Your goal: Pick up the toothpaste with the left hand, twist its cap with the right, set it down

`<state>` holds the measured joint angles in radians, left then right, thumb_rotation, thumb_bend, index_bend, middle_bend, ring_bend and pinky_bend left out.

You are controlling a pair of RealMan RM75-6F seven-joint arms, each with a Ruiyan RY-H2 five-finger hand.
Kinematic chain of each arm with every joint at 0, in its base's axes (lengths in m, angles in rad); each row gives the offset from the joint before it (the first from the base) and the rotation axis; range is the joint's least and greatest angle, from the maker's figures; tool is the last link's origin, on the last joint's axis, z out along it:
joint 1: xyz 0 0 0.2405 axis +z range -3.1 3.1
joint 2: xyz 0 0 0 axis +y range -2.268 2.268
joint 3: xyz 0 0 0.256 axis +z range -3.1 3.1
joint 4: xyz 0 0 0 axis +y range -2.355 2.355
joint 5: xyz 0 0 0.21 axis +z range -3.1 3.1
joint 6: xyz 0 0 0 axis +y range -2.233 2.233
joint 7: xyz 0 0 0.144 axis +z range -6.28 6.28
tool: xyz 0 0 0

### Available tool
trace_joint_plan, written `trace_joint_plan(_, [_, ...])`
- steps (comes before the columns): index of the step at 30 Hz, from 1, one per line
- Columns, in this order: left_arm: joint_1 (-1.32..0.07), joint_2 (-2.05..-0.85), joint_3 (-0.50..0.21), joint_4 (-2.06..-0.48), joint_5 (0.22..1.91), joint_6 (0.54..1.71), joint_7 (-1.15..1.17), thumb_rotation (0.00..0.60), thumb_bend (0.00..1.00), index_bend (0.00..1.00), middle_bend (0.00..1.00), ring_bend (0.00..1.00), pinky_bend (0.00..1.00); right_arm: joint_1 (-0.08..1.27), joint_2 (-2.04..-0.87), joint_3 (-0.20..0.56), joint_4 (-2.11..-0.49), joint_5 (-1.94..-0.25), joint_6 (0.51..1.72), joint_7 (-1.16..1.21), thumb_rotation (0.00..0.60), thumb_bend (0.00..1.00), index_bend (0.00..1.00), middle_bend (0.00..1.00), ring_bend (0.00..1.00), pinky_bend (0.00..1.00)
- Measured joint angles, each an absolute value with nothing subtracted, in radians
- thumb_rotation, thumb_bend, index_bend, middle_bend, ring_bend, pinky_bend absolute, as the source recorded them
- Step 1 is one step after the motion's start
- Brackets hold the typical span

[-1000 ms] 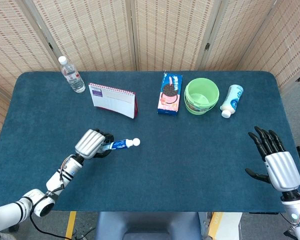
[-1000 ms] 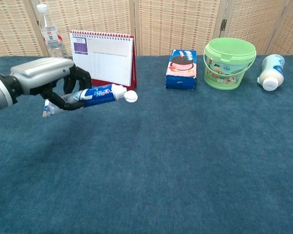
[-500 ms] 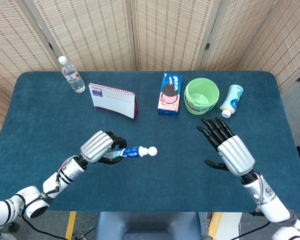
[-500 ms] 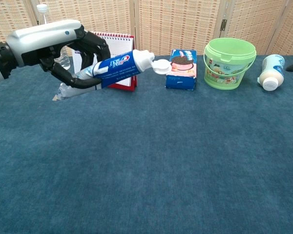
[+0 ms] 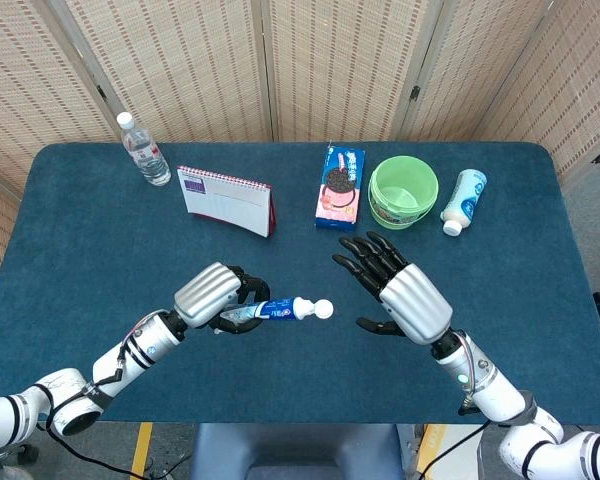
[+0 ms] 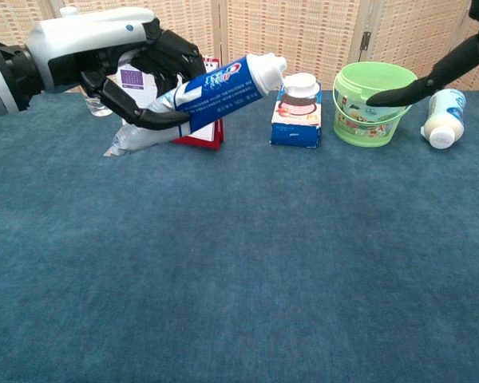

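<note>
My left hand (image 5: pixel 213 295) (image 6: pixel 104 56) grips a blue and white toothpaste tube (image 5: pixel 280 310) (image 6: pixel 211 92), held above the table. The tube's white cap (image 5: pixel 323 310) (image 6: pixel 302 84) points toward the robot's right. My right hand (image 5: pixel 400 295) hovers a short way to the right of the cap with fingers spread and nothing in it. In the chest view only dark fingers (image 6: pixel 419 84) of that hand show at the upper right. The cap and the right hand are apart.
At the back of the blue table (image 5: pixel 100 240) stand a water bottle (image 5: pixel 143 150), a desk calendar (image 5: pixel 227 200), a cookie box (image 5: pixel 341 187), a green bucket (image 5: pixel 403 192) and a lying white bottle (image 5: pixel 463 200).
The left hand has lifted the tube and carried it to the right. The right hand has swept in from the right edge toward the cap, fingers still spread.
</note>
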<state>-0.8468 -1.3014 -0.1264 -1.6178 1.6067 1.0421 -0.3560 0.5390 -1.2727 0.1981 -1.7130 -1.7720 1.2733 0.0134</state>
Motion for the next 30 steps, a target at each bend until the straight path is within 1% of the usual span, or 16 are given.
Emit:
trace_joint_plan(16, [-0.859, -1.283, -0.120, -1.645, 1.613, 1.034, -0.398, 0.600, 0.57, 0.74, 0.81, 0.74, 0.53, 0.643, -1.361, 0.222, -1.671, -1.745, 1.227, -0.044, 0.600, 0.00, 0.00, 0.00, 0.00, 0.00])
trace_joint_plan(30, [-0.858, -1.291, -0.102, -1.632, 1.595, 1.008, -0.267, 0.600, 0.58, 0.74, 0.82, 0.74, 0.52, 0.684, -1.374, 0.232, -1.683, -1.702, 1.217, -0.085, 0.600, 0.00, 0.00, 0.00, 0.00, 0.00])
